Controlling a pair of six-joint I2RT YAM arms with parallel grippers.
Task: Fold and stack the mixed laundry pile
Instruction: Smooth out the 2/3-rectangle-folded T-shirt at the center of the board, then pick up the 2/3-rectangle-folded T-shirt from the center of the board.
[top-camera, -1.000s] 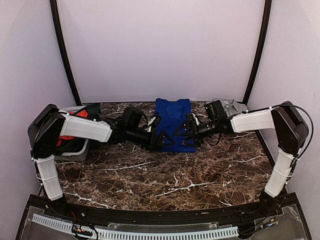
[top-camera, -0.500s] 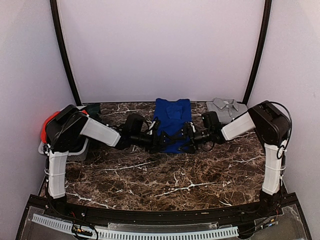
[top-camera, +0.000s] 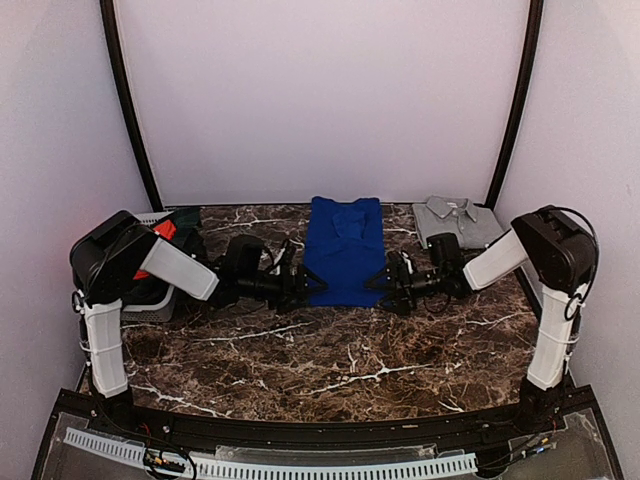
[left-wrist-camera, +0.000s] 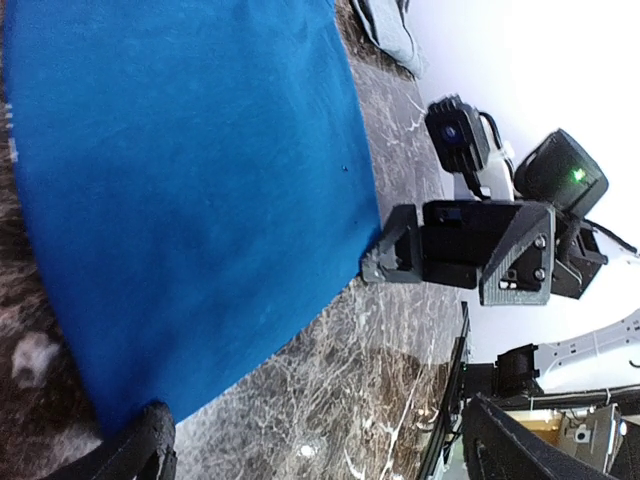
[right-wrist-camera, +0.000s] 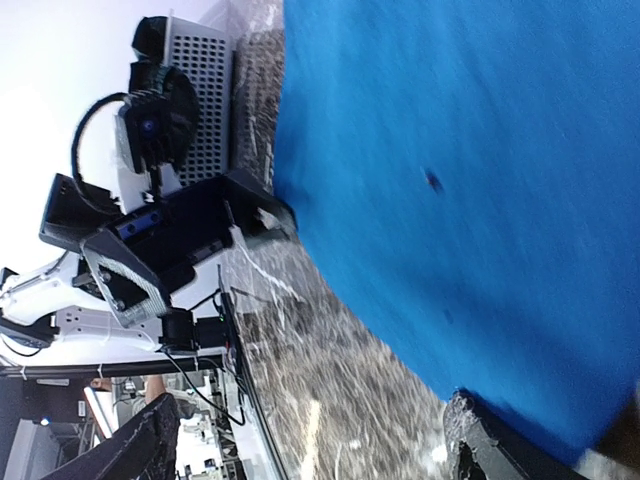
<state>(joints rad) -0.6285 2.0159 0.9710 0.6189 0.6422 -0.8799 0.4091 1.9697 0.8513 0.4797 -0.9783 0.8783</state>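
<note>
The royal-blue T-shirt (top-camera: 345, 250) lies folded flat at the middle back of the table. It fills both wrist views (left-wrist-camera: 180, 180) (right-wrist-camera: 480, 180). My left gripper (top-camera: 312, 285) is low at its near left corner, open, with one finger (left-wrist-camera: 150, 445) touching the cloth's edge. My right gripper (top-camera: 384, 287) is low at its near right corner, open, with one finger (right-wrist-camera: 510, 450) against the edge. The grey shirt (top-camera: 458, 220) lies folded at the back right. The red-orange garment (top-camera: 163, 231) and dark cloth (top-camera: 186, 218) sit in the basket on the left.
The small grey basket (top-camera: 150, 303) stands at the left edge behind my left arm; its mesh wall shows in the right wrist view (right-wrist-camera: 195, 90). Marble table (top-camera: 340, 350) stretches in front of the shirt. Black frame poles stand at both back corners.
Both grippers have drawn back off the top of the blue T-shirt, out to its near corners, and dropped lower. The shirt now lies flat and uncovered.
</note>
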